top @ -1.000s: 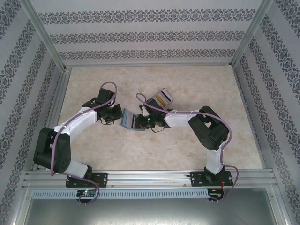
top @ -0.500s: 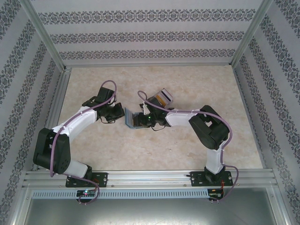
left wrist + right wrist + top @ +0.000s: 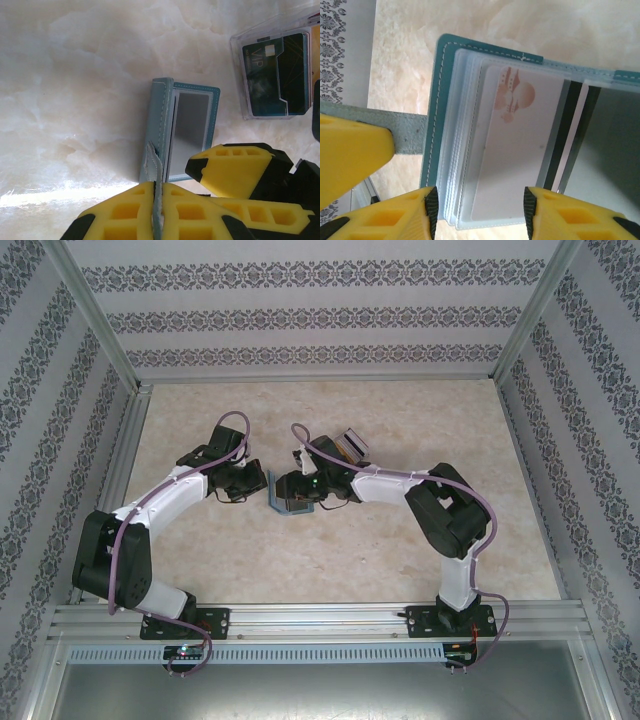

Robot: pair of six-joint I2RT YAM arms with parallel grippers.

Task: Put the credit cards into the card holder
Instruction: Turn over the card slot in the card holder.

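Observation:
The teal card holder (image 3: 162, 120) lies open on the marble table, its clear sleeves (image 3: 465, 150) fanned out. A pale credit card (image 3: 520, 145) with a pinkish print sits in the top sleeve. My left gripper (image 3: 157, 210) is shut on the holder's grey strap tab (image 3: 410, 132). My right gripper (image 3: 480, 207) is open, one finger on each side of the sleeves' near edge. From above, the left gripper (image 3: 256, 483) and the right gripper (image 3: 292, 490) meet at the card holder (image 3: 280, 504). Dark credit cards (image 3: 275, 75) lie in a clear tray.
The clear slanted tray (image 3: 352, 443) stands just behind the right arm's wrist. Patterned walls and aluminium rails (image 3: 320, 618) enclose the table. The right gripper's yellow finger (image 3: 235, 165) crowds close beside the left one.
My right gripper has opened and risen a little over the card holder. The holder has shifted slightly. The left gripper has stayed shut on the strap.

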